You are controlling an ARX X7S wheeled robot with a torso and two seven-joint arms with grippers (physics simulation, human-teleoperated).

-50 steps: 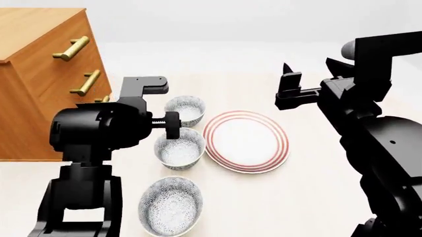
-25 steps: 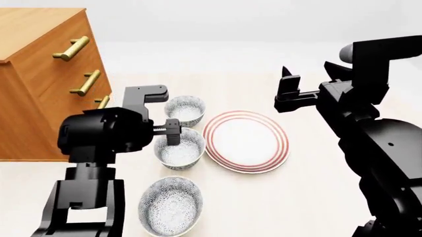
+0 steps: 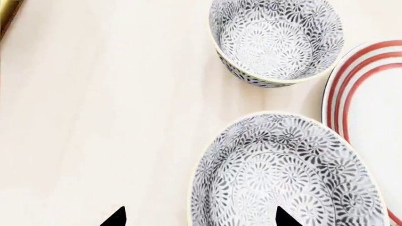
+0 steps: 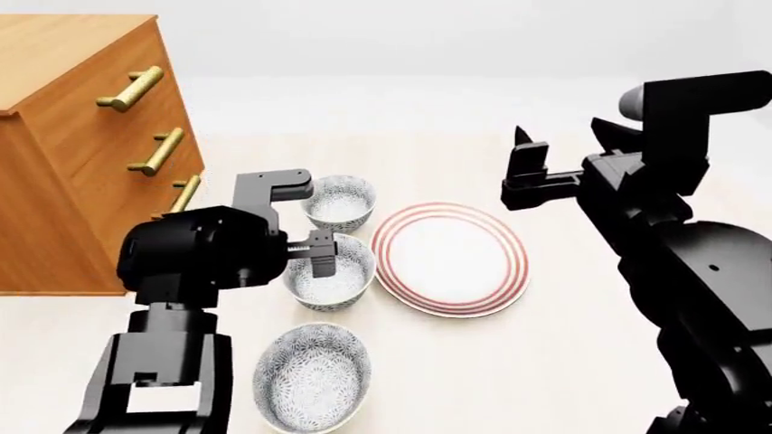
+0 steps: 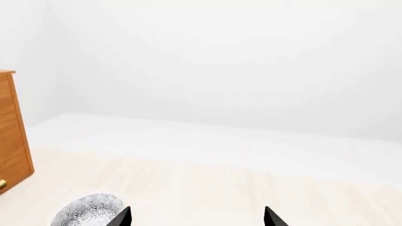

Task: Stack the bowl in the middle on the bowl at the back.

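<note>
Left hand (image 4: 316,254) hangs over the near-left rim of the bowl in the middle (image 4: 329,272), fingers spread apart, nothing held. In the left wrist view its two black fingertips (image 3: 115,217) show at the frame edge: one over bare worktop (image 3: 94,117), the other over the bowl's patterned inside. So the rim lies between them; contact cannot be told.

The bowl in the middle (image 3: 285,172) sits upright on the worktop, second in a row of three alike. The bowl at the back (image 4: 339,202) stands just beyond it, upright, a narrow gap between the two rims; in the left wrist view (image 3: 276,40) it is seen clear of the middle one. A third bowl (image 4: 311,376) lies nearest the robot, apart from the others.

A red-ringed white plate (image 4: 450,259) lies flat just beside the middle bowl, on its right; edges very close, touching cannot be told.

Wooden drawer unit (image 4: 85,145) with brass handles stands at the far left of the worktop.

Right hand (image 4: 527,167) is raised well above the worktop, right of the plate, fingers parted, empty. Its wrist camera sees mostly pale wall and worktop.
</note>
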